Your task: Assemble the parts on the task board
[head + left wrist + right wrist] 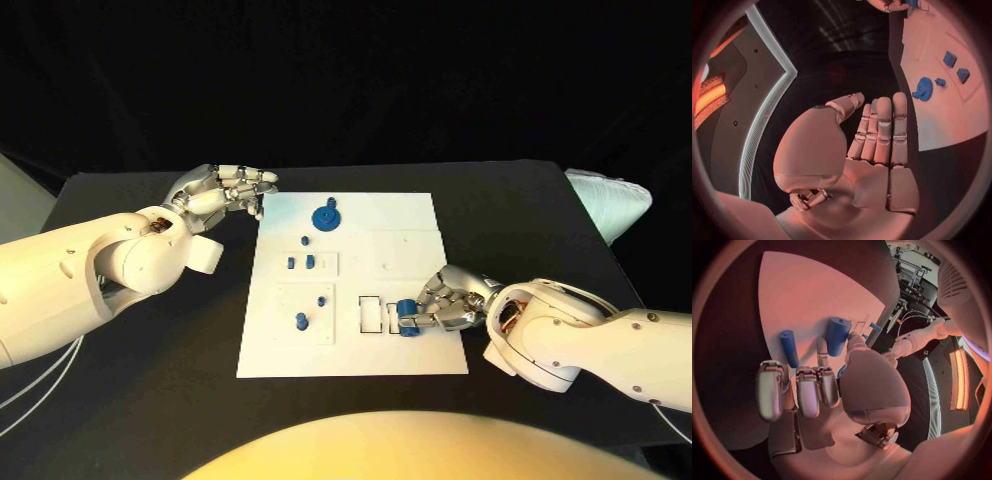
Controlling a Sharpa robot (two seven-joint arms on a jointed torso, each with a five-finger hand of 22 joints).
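The white task board [389, 225] lies mid-table. My right hand [450, 305] is held above its near right part, thumb and a finger pinching a short blue cylinder [837, 335] [408, 308] beside the outlined slots [372, 313]. A second blue cylinder [788, 347] lies on the board just beyond my fingertips. A blue gear [327, 216] [922, 89] sits at the far end. Two blue blocks [300, 263] [949, 58] and two small blue pieces [319, 299] [302, 321] lie along the left side. My left hand [224, 190] [876, 137] hovers off the board's far left corner, fingers straight, holding nothing.
The board [948, 115] is bare white on its far right quarter. A white bundle [613, 200] sits at the table's right edge. Black table [159, 390] stretches left of the board and in front of it.
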